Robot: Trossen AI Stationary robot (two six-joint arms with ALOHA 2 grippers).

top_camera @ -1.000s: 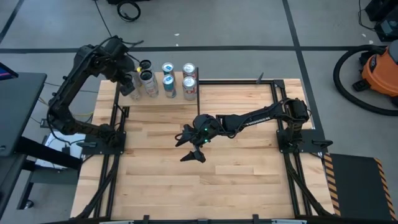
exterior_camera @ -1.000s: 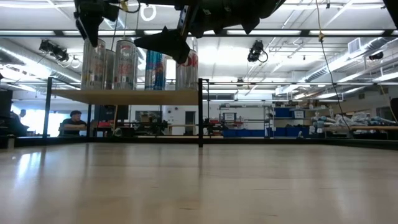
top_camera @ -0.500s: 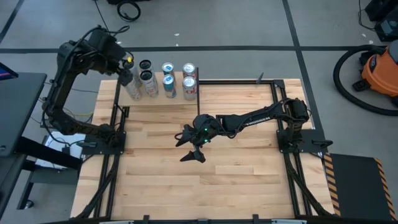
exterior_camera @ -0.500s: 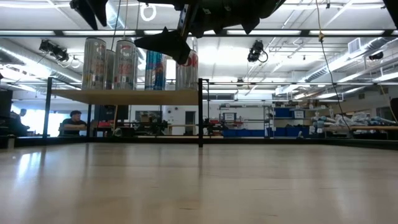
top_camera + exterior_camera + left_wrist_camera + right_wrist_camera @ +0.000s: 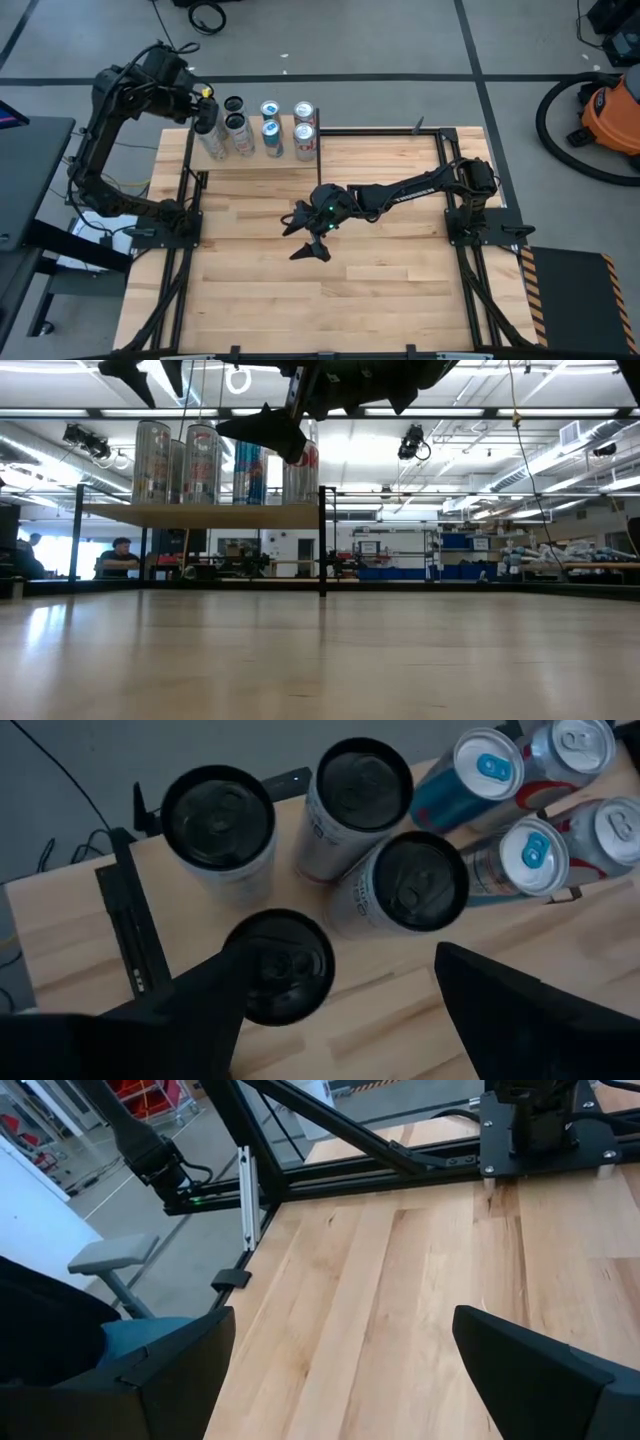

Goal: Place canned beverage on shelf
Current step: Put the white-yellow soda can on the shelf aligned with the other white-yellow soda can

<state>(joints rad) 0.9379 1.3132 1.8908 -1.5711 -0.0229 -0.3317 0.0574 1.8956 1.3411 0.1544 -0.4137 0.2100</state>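
Directly below the spread-open left gripper (image 5: 335, 1005), eight upright cans are seen on the pale-wood shelf (image 5: 70, 925). Nearest it stands a black-topped silver can (image 5: 278, 967), ungrasped. The right gripper (image 5: 340, 1370) is held open over the planked wooden tabletop (image 5: 400, 1300).

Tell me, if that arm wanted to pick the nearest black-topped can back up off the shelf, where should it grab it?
Probably by the upper side wall, coming straight down from above. The nearest black-topped can stands upright on the shelf, and the left gripper hangs open right over it. Other cans stand close, so the fingers should straddle it where the bare gaps are.
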